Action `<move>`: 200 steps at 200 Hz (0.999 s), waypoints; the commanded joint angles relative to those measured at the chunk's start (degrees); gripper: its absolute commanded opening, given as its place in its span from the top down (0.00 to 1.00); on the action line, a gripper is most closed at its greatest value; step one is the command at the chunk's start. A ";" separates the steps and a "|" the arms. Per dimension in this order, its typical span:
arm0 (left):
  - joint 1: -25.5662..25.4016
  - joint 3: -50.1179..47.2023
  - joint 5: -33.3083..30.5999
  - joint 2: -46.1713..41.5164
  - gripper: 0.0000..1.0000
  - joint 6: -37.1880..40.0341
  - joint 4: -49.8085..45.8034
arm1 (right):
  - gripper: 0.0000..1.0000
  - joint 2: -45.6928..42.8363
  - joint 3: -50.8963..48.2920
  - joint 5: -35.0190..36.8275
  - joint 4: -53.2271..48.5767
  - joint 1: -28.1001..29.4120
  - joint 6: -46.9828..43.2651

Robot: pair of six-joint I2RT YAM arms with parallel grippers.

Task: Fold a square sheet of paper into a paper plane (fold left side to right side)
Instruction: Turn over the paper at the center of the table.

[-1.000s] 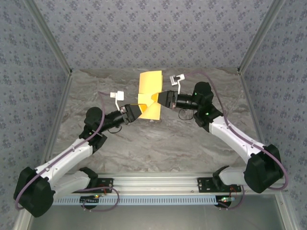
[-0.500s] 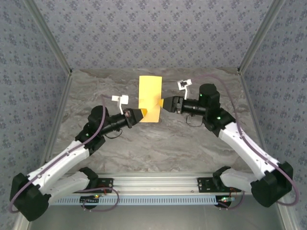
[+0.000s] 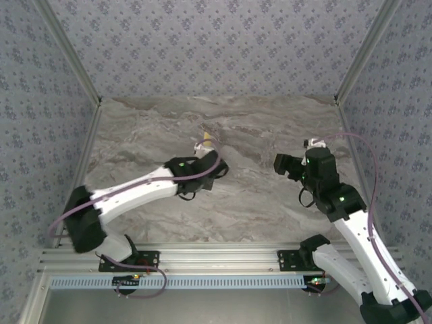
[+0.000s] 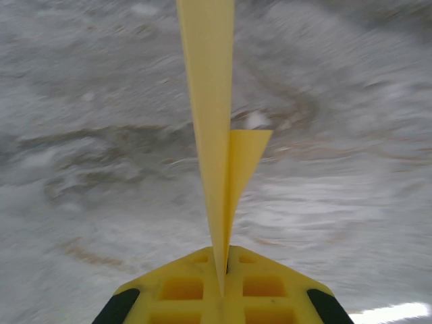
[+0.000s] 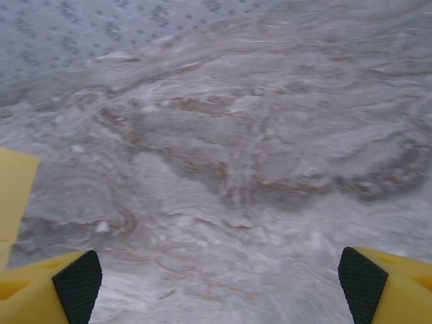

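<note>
Right jaws are backing off, wide open; left jaws are pinching the folded paper (image 4: 210, 101) edge-on. Light and floppy, it is probably needing a crease-side hold.

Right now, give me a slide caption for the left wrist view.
Left claw shut on the folded yellow paper, seen edge-on above the marbled table.

No text, labels, brand marks or nos. can be read on desk (image 3: 270, 128), patterned walls (image 3: 202, 47) or folded yellow paper (image 4: 210, 101).
</note>
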 commanded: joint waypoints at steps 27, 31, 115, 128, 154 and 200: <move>-2.56 13.51 -14.24 16.29 1.00 -13.17 -27.08 | 0.04 -1.31 -0.44 6.36 -3.70 -0.68 -2.14; -2.71 14.02 -13.79 17.42 1.00 -12.94 -26.97 | 0.04 -1.40 -0.45 6.58 -3.78 -0.68 -2.17; -4.76 25.18 -1.59 36.46 1.00 -6.08 -23.31 | 0.04 -3.65 1.27 11.04 -8.79 -1.08 -4.97; -4.76 26.42 1.47 38.11 1.00 -4.93 -22.73 | 0.04 -3.89 1.23 11.42 -9.09 -1.07 -5.17; -4.76 29.78 7.44 41.15 0.97 -2.50 -20.51 | 0.04 -3.93 1.14 11.52 -9.35 -1.13 -5.63; -4.76 32.93 7.84 42.02 0.81 0.43 -20.39 | 0.03 -3.79 0.62 10.55 -9.67 -1.60 -6.29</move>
